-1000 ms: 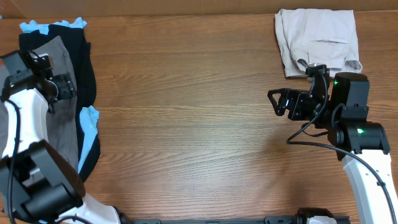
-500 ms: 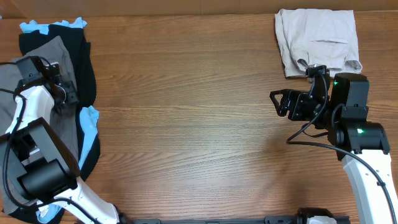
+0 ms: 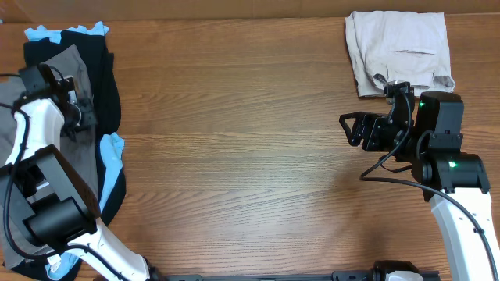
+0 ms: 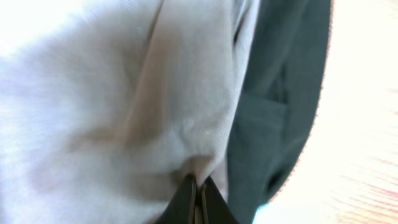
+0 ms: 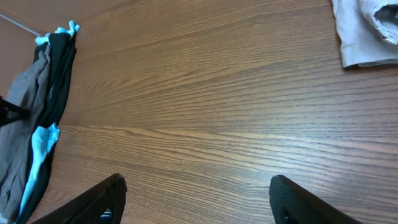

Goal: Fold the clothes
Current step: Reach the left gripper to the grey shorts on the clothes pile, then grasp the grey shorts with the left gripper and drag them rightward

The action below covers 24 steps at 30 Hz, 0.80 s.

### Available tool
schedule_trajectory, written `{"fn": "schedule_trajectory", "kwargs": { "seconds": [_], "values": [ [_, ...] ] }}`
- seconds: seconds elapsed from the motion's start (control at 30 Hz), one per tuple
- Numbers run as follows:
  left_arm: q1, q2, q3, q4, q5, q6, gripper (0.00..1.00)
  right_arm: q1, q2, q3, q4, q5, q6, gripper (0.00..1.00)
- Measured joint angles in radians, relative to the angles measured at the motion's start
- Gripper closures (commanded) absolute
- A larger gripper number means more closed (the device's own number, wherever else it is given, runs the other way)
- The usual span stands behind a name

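One pair of grey shorts (image 3: 69,61) stretches far-to-near, left side.

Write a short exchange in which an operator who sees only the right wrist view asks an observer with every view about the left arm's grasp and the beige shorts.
Operator: The pile sits at the edge of my picture. Does the left gripper have the grey shorts?
Observer: Yes. In the left wrist view the left gripper is shut on a pinched fold of the grey shorts.
Operator: I see only a corner of the beige shorts. How do they lie?
Observer: Overhead, the beige shorts lie folded at the far right corner of the table. The right gripper is open over bare wood, nearer than them.
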Motion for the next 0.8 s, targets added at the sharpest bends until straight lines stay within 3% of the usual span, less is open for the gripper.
{"fn": "schedule_trajectory", "kwargs": {
  "seconds": [0.2, 0.37, 0.8],
  "values": [
    [-0.041, -0.001, 0.178, -0.23, 0.0, -0.036, 0.96, 0.0, 0.0, 0.0, 0.0, 0.0, 0.0, 0.25],
    [-0.13, -0.001, 0.202, -0.296, 0.008, -0.048, 0.96, 0.0, 0.0, 0.0, 0.0, 0.0, 0.0, 0.25],
    [-0.551, -0.001, 0.202, -0.158, 0.057, -0.086, 0.96, 0.0, 0.0, 0.0, -0.021, 0.019, 0.0, 0.26]
  ]
}}
